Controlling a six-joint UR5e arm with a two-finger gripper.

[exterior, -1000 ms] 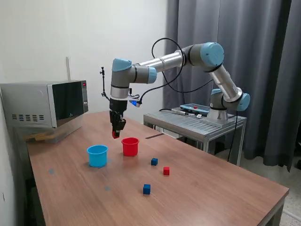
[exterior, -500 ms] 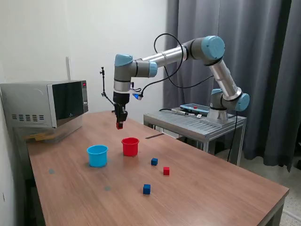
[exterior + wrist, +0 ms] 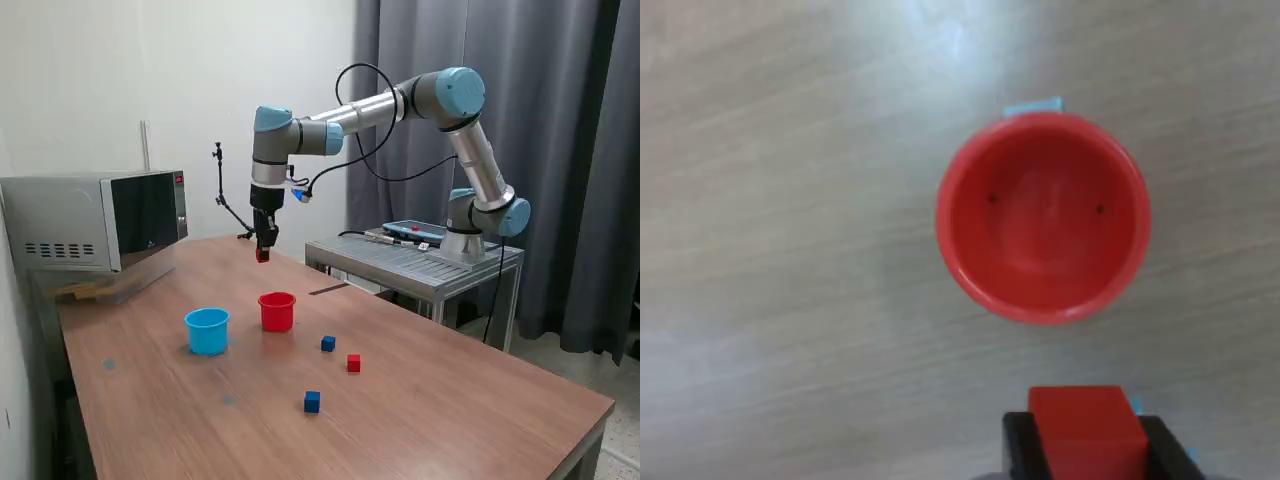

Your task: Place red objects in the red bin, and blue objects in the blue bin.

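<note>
The arm reaches over the wooden counter (image 3: 420, 400) with its gripper (image 3: 262, 252) hanging in the air well above the red cup (image 3: 277, 311). In the wrist view the two dark fingers (image 3: 1018, 445) are closed narrowly on a red cube (image 3: 1087, 433), which sits between them and fills the gap. The same view looks straight down into the red cup (image 3: 1043, 218); its inside shows only bare red plastic with two tiny dark specks, and the held cube hangs off to one side of the cup's mouth, not over its centre.

Taking the red cup as the landmark in the exterior view: the light blue cup (image 3: 207, 330) stands upright just beside it, toward the exterior view's left and a little nearer the camera, the two not touching. A dark blue cube (image 3: 328, 343) lies near the red cup toward the exterior view's right and nearer the camera. A second red cube (image 3: 353, 363) lies just beyond that blue cube, farther from the red cup, apart from it. Another dark blue cube (image 3: 312, 401) lies farthest from the red cup, toward the camera. All three cubes rest on the bare counter, outside both cups.

A microwave oven (image 3: 95, 218) stands on the counter well away from the red cup, toward the exterior view's left.
</note>
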